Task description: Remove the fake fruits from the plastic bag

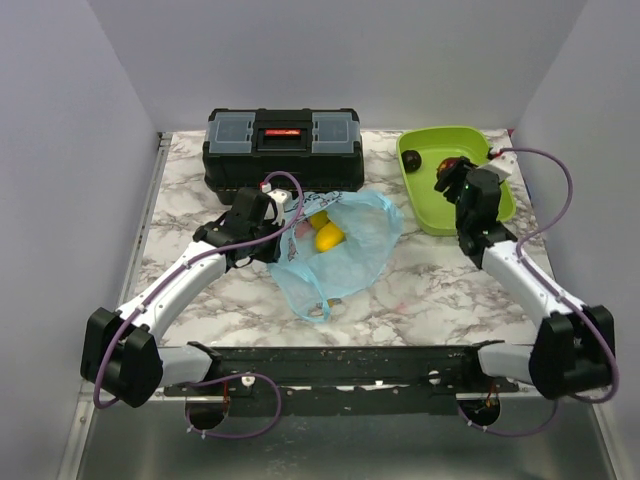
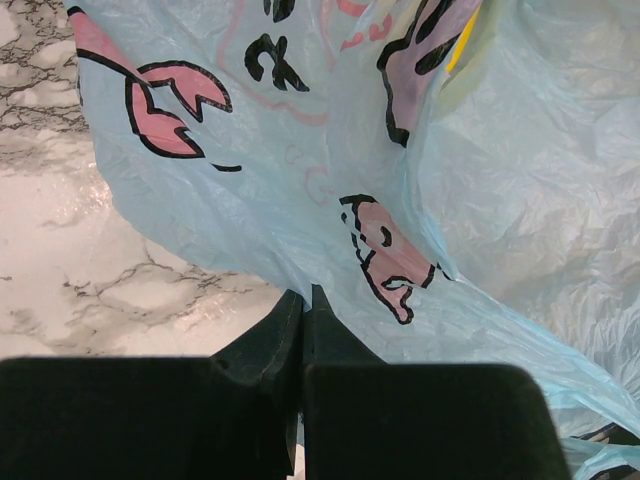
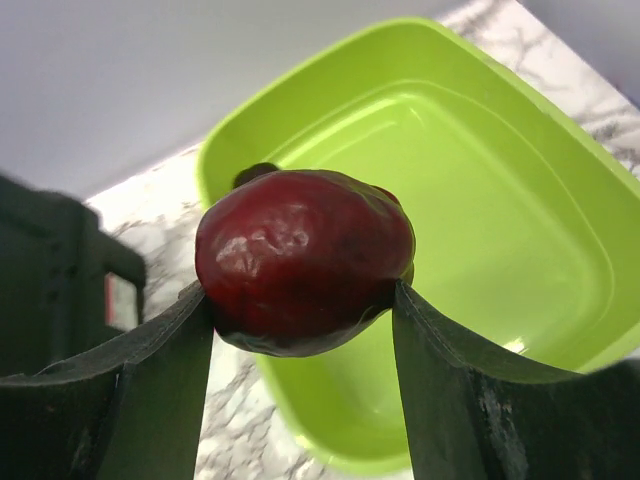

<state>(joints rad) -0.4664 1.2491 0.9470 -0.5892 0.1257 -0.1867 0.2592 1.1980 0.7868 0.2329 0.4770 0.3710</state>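
**Over the green tray, a red fruit in the jaws**

In the green tray [image 1: 486, 203] lies a purple fruit [image 1: 412, 158]. Above it, the right gripper [image 3: 300, 300] grasps a red fruit [image 3: 305, 255]. The blue bag [image 1: 355, 255] holds yellow fruits [image 1: 328, 236]. The left gripper [image 2: 305, 298] is clenched at the bag's edge.

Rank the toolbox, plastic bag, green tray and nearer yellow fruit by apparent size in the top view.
1. toolbox and plastic bag: too close to separate, though the toolbox may edge it.
2. green tray: clearly smaller footprint.
3. nearer yellow fruit: by far the smallest.
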